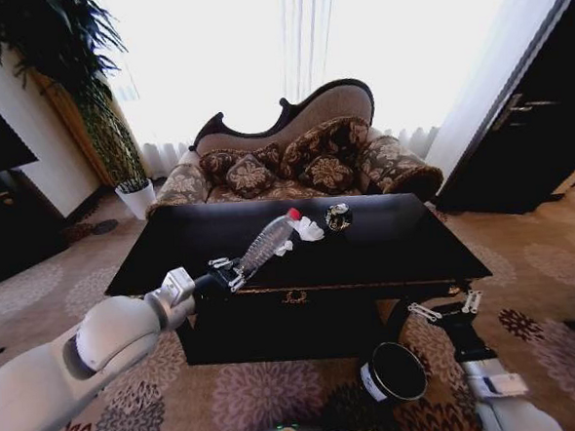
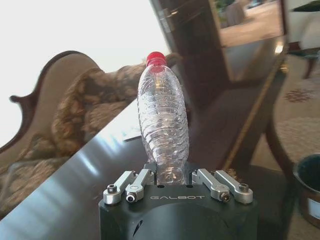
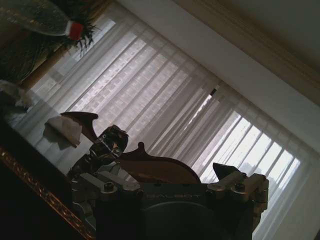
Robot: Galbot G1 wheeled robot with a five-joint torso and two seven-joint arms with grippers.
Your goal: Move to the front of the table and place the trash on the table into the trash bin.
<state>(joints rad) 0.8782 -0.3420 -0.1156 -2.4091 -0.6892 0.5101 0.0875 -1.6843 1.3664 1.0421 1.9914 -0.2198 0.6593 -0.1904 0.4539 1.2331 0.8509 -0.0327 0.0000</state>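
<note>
The left gripper (image 1: pixel 234 273) has its jaws shut on the bottle (image 1: pixel 267 244), cap pointing far. The trash bin (image 1: pixel 394 372) sits down right, near the open right gripper (image 1: pixel 446 308).

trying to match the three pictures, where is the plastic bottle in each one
Head view: bottle centre, lifted over the table, base in the left gripper.
Left wrist view: bottle centre, standing up from the jaws.
Right wrist view: bottle at a corner.
Shared landmark: its red cap.
</note>
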